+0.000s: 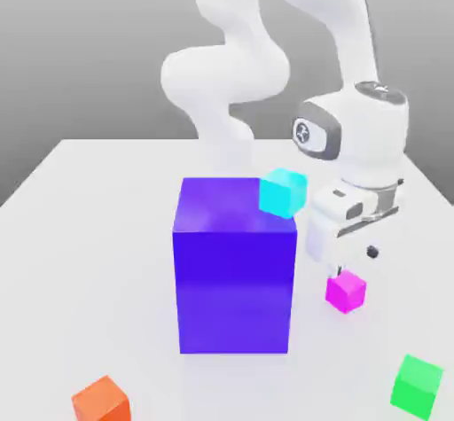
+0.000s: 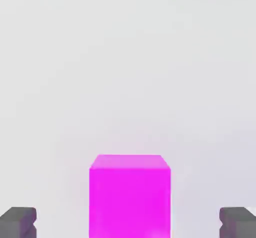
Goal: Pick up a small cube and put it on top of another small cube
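At the exterior view's left, an orange cube (image 1: 101, 401) sat by the table's (image 1: 80, 198) near edge. Bare tabletop separated the blue-violet block (image 1: 234, 268), cyan cube (image 1: 283, 192) on top, from the green cube (image 1: 417, 385). The gripper (image 2: 128, 222) stood wide, straddling the glossy magenta small cube (image 1: 346, 291), untouched.

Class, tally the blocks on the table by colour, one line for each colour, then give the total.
Blue-violet big block: 1
Cyan cube: 1
Magenta-pink small cube: 1
Green cube: 1
Orange cube: 1
Total: 5
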